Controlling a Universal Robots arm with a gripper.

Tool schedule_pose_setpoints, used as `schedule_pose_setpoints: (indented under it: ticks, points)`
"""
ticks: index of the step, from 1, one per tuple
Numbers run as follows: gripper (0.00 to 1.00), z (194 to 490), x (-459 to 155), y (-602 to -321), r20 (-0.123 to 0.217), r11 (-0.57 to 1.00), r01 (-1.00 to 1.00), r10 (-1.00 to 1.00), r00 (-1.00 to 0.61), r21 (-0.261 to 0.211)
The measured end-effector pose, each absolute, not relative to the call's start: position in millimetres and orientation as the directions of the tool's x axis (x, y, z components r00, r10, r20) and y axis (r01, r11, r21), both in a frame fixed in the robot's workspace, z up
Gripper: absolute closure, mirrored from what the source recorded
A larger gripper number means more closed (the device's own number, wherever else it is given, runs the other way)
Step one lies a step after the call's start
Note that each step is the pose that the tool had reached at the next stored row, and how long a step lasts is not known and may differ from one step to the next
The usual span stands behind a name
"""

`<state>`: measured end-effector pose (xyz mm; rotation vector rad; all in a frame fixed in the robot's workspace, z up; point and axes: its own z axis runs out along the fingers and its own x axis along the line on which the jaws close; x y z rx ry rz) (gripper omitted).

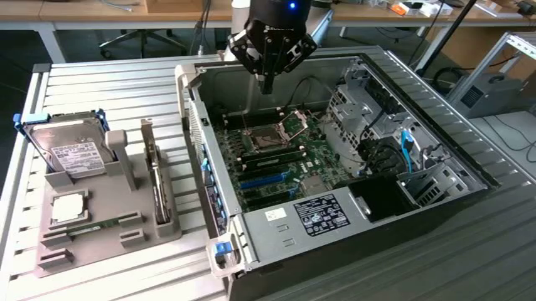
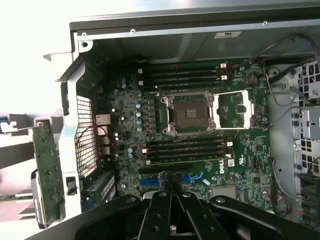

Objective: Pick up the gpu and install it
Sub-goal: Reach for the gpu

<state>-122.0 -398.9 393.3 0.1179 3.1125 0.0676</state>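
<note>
The gpu point(image 1: 153, 172) stands on its long edge in a slot of the grey holder point(image 1: 109, 246), on the exterior view's left, well apart from the gripper and just beside the open computer case point(image 1: 335, 227). In the same holder a hard drive point(image 1: 74, 152) with a white label leans upright, a processor chip point(image 1: 67, 207) lies flat, and a green memory stick point(image 1: 99, 225) lies in a groove. The holder and the case both rest on the slatted surface point(image 1: 100, 81).

The gripper point(image 1: 266, 88) hangs over the far side of the case, above the motherboard point(image 1: 280, 160), its fingers pressed together, pointing down and holding nothing. In the wrist view the gripper point(image 2: 171, 183) is over the blue expansion slots point(image 2: 192, 178), with the open processor socket point(image 2: 191, 114) beyond.
</note>
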Motion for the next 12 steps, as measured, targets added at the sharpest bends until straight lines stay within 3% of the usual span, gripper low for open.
schedule_pose_setpoints:
  ticks: [12]
  points:
    - [0.89,393,-148,-399,-0.025,0.996,0.075,0.076,-0.997,0.044]
